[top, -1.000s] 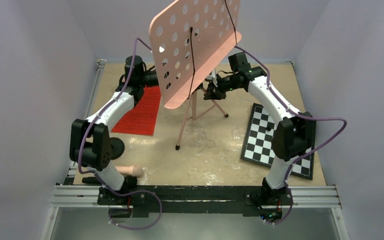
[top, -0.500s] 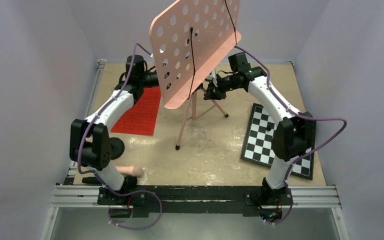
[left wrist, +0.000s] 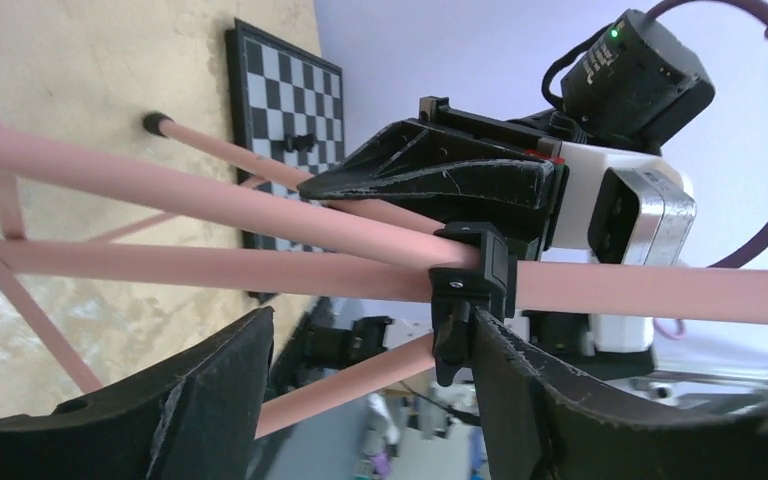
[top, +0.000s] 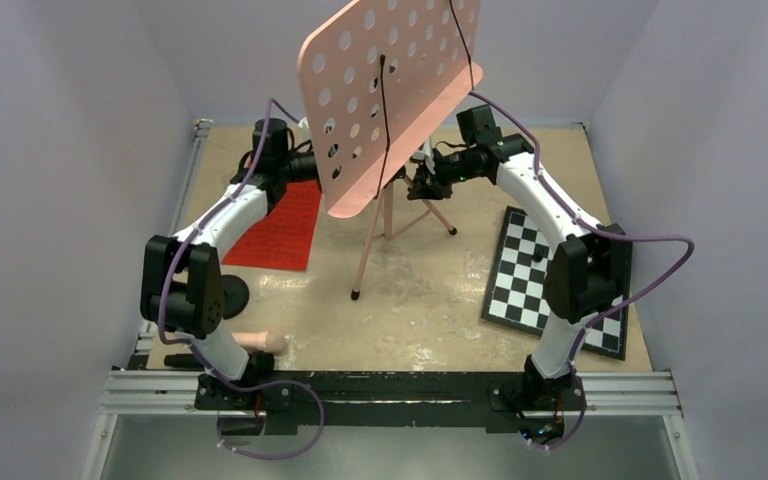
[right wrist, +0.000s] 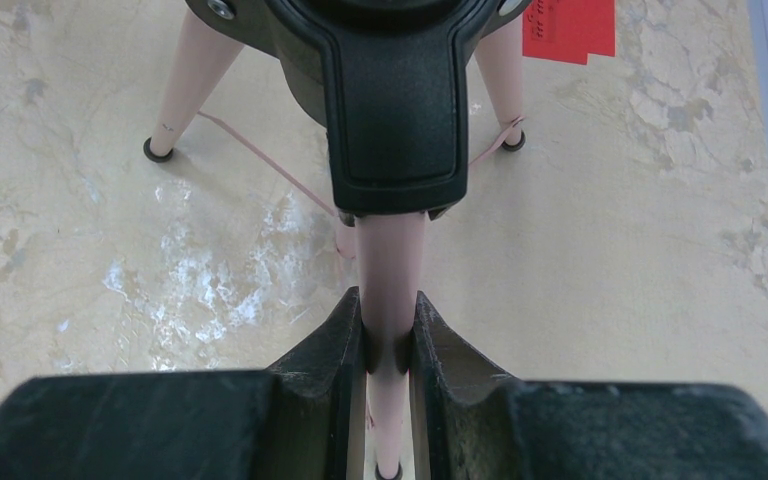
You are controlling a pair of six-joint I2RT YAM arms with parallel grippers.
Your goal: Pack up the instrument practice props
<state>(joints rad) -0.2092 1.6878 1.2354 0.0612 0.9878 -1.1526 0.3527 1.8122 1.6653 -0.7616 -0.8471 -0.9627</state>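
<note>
Seen from above: pink music stand (top: 390,95) upright at upper centre of the tabletop (top: 420,310), both arms reaching in, grip unreadable there. Red pages (top: 285,225) flat at left. Shown only by right wrist view: right fingers (right wrist: 332,345) clenched on the stand's post under a black collar (right wrist: 390,100). Shown only by left wrist view: left fingers (left wrist: 215,400) spread, released, post and black clamp (left wrist: 470,275) just beyond.
</note>
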